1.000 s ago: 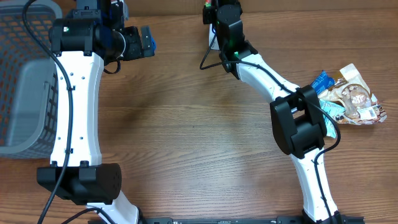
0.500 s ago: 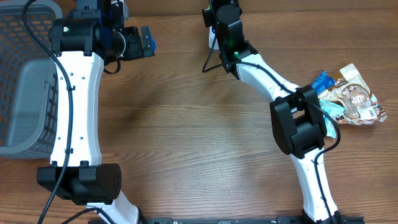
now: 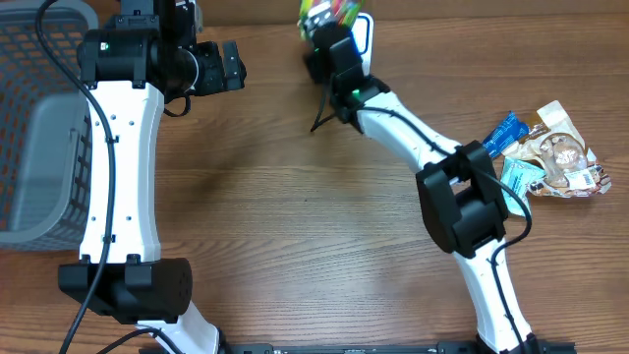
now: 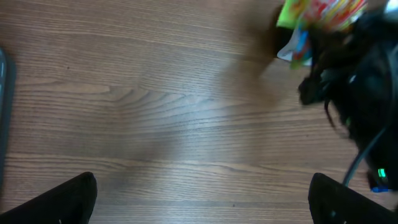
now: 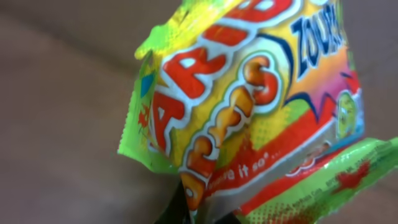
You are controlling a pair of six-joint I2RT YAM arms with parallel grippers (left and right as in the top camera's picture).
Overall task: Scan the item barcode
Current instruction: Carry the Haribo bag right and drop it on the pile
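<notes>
Far edge of table [image 3: 295, 197]: candy bag [image 3: 329, 12], yellow-green with red lettering, just beside a white device [image 3: 365, 39].
Right gripper [image 3: 322, 34]: pressed together, pinching the candy bag by its lower edge; in the wrist view the bag fills the frame and hides most of the fingers.
Left gripper [image 3: 234, 67]: spread wide, holding nothing, over bare wood near the table's far-left corner.
Left edge of table: grey basket [image 3: 39, 118].
Right edge of table: pile of packets [image 3: 555, 157], lying flat, well apart from the candy bag.
Candy bag's barcode: cannot be made out in any view.
</notes>
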